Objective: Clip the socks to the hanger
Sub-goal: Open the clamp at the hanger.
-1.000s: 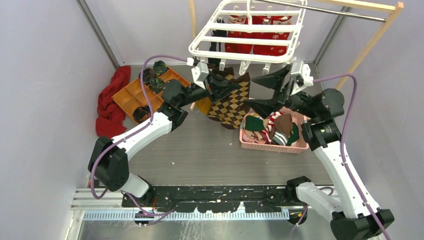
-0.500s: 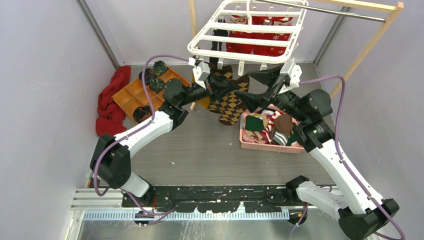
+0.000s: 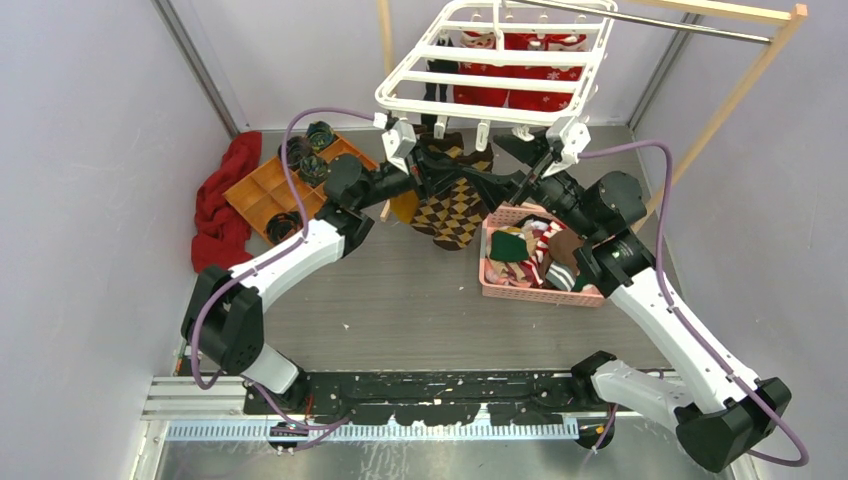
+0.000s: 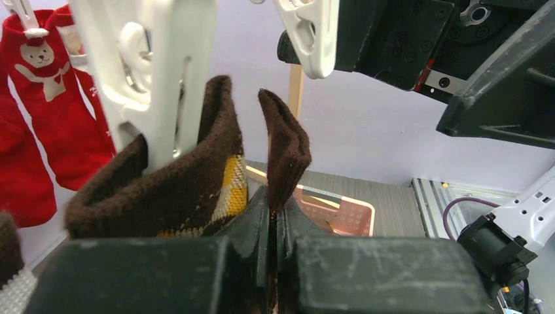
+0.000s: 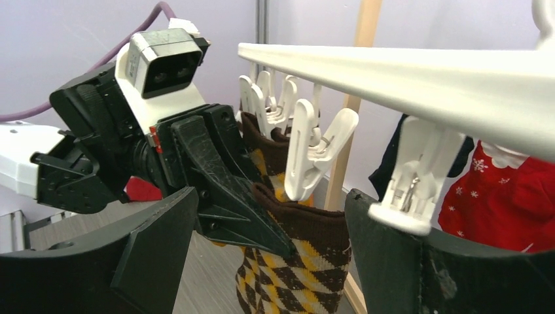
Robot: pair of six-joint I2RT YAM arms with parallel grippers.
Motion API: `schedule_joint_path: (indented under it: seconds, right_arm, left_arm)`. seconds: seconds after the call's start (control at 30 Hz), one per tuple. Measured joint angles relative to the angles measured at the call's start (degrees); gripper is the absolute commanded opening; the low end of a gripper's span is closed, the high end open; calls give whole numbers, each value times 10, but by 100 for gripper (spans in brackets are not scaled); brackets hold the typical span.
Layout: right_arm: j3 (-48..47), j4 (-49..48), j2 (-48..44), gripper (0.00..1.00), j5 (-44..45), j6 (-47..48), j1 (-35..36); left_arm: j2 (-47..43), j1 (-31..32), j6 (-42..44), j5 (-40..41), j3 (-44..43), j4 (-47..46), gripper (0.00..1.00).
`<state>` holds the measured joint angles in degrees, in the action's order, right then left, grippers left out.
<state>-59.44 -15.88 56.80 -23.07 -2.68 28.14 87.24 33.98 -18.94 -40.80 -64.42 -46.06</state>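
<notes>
Your right gripper (image 3: 482, 160) has swung left under the white plastic frame hanger (image 3: 480, 108), jaws wide and empty, while your left gripper (image 4: 269, 216) pinches the brown argyle fabric sock (image 3: 452, 210).

Between the right gripper's (image 5: 271, 196) spread fingers (image 5: 150, 255), the left gripper (image 5: 265, 229) pinches the sock's (image 5: 301, 275) cuff beneath a clip (image 5: 307, 154) of the hanger (image 5: 406, 75).

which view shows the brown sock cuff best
Left wrist: the cuff of the brown sock takes up part of the frame, pinched in the left fingers beside a clip. Right wrist shows it side-on; top shows mostly the diamond pattern.
</notes>
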Motion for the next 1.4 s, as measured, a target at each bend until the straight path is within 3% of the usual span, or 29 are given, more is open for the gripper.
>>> schedule_joint_path:
  seconds: [1.0,1.4]
  right_arm:
    - [-1,-133,72,87,65,-66,0]
    - [-2,-172,81,77,74,-89,1]
  left_arm:
    - [41,-19,-17,-9,-14,-2,0]
    - [47,-22,-20,-11,-22,-3,0]
